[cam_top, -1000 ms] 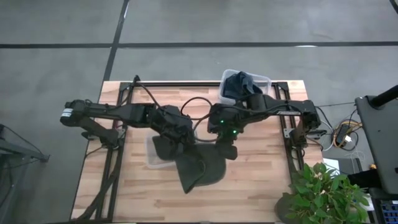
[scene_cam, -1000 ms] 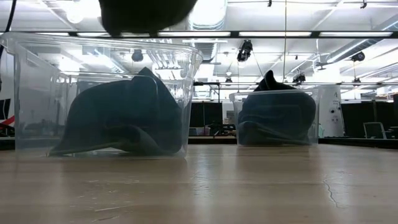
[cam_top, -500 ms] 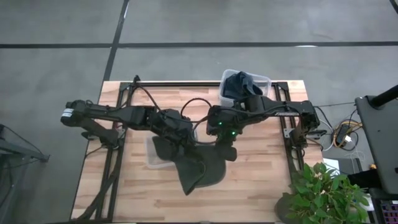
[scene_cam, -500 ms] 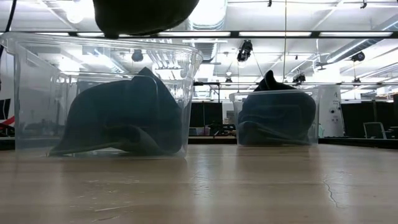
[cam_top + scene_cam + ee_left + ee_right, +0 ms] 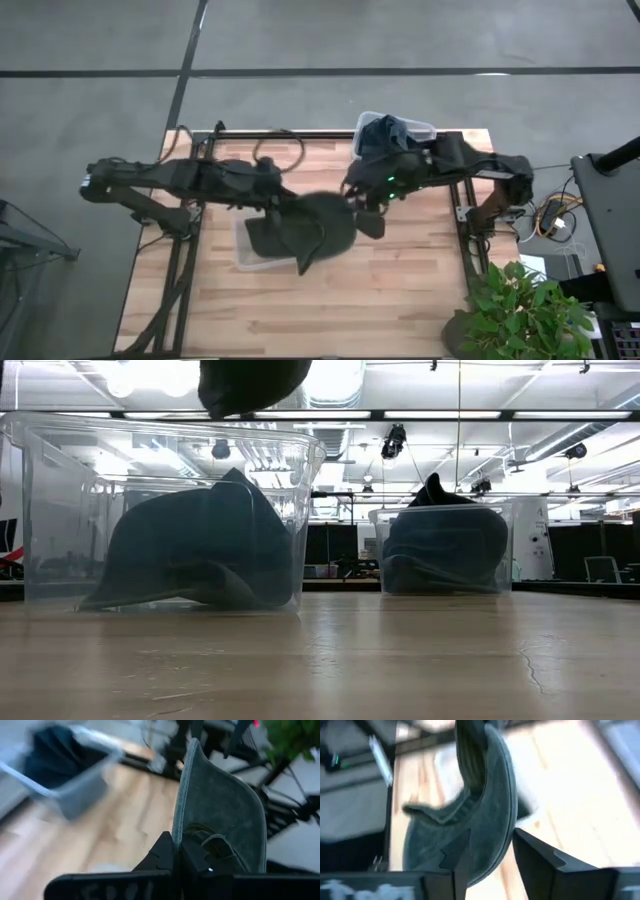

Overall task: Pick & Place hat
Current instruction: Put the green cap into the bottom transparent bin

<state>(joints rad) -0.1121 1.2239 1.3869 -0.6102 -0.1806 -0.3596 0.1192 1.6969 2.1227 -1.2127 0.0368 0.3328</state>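
A dark grey-green hat [image 5: 318,228] hangs in the air over the near clear box [image 5: 243,262], which holds another dark hat [image 5: 190,550]. In the low view the lifted hat [image 5: 250,382] shows at the top. My left gripper [image 5: 284,207] is shut on the lifted hat. My right gripper [image 5: 362,212] is open beside the hat's right side. In the right wrist view its fingers [image 5: 532,857] stand on either side of the hat's curved rim [image 5: 502,815]. Whether they touch it I cannot tell. My left gripper pinches the hat's edge [image 5: 179,837] between its two shut fingers [image 5: 162,852]. It comes in roughly level from the table's left. The hat is lifted clear of the table and the box, and its flat panel [image 5: 225,805] stands out beyond the fingertips.
A second clear box [image 5: 400,135] full of dark hats stands at the far edge under the right arm, also seen in the low view [image 5: 440,550]. A black frame [image 5: 195,165] borders the table. Bare wood [image 5: 400,290] lies at the near right.
My right gripper has opened, let go of the hat and drawn back toward the far right. My left gripper keeps its hold and has carried the hat toward the far edge, so the hat now hangs from the left gripper alone, over the near box.
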